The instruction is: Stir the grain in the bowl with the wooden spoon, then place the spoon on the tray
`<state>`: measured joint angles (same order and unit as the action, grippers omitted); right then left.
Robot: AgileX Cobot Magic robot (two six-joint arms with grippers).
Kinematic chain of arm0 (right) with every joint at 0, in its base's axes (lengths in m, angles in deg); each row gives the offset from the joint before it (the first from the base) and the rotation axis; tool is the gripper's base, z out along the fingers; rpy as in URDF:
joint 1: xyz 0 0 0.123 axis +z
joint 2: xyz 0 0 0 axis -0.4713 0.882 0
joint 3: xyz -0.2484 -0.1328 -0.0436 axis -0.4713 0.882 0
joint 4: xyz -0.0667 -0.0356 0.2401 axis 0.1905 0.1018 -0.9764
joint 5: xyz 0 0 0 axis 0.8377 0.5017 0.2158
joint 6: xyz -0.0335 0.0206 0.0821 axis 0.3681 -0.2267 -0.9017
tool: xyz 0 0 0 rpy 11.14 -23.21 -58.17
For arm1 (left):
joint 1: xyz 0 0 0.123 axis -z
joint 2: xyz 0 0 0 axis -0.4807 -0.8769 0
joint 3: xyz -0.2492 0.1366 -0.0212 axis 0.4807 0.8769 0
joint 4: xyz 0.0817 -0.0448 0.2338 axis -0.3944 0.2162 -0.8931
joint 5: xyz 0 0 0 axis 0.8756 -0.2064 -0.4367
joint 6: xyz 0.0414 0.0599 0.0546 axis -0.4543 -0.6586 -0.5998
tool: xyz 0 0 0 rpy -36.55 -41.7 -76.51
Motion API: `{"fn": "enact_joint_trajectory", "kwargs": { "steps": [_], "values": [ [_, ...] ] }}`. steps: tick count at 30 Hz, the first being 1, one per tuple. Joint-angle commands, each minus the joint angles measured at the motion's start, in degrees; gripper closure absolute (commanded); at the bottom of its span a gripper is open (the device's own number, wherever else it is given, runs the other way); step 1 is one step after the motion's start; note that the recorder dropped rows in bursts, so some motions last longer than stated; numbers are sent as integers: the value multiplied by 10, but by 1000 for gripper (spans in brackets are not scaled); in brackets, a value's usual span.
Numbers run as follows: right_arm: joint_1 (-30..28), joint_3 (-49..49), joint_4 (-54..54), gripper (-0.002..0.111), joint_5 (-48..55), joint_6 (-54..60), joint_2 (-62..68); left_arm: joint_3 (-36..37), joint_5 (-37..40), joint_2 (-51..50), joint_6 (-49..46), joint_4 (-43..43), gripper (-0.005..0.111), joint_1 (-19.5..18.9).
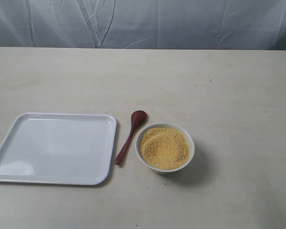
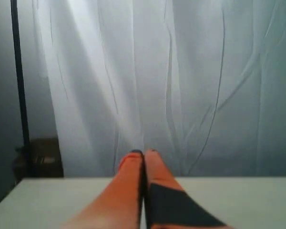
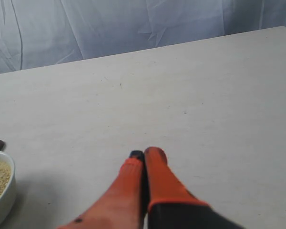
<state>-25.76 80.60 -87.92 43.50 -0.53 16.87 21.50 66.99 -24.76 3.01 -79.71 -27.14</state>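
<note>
Between tray (image 1: 19,160), bowl (image 1: 191,144) — wooden spoon (image 1: 129,138), head roughly rearward.

the spoon (image 1: 129,138) lies in the narrow strip between the tray's (image 1: 52,148) right rim and the bowl (image 1: 191,143). its handle end is just beside the tray and its head just beside the bowl's rim. those two hem it in from either side. the strip is open at its far and near ends, and broad table (image 1: 205,81) lies open behind and right of the bowl.
</note>
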Motion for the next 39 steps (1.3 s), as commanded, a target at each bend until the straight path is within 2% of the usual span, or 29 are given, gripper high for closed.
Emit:
{"fn": "enact_joint_trajectory", "kwargs": {
  "steps": [1,4,9,12,19,22,28,31,39],
  "values": [
    [-3,3,1,108,-7,2,-3,-119,186,-149,1,-9,107,2],
    [-3,3,1,108,-7,2,-3,-158,262,-266,-23,23,107,3],
    [-3,3,1,108,-7,2,-3,-187,302,-432,-169,210,107,10],
    [-3,3,1,108,-7,2,-3,-208,308,-523,-177,224,107,58],
    [-3,3,1,108,-7,2,-3,-292,292,-698,-163,217,107,228],
    [-3,3,1,108,-7,2,-3,-324,279,-767,-160,217,107,276],
    [-3,3,1,108,-7,2,-3,-377,277,-874,-160,223,107,344],
    [-3,3,1,108,-7,2,-3,-396,258,-904,-142,221,107,357],
    [-3,3,1,108,-7,2,-3,-410,199,-937,-128,236,107,357]
  ]
}}
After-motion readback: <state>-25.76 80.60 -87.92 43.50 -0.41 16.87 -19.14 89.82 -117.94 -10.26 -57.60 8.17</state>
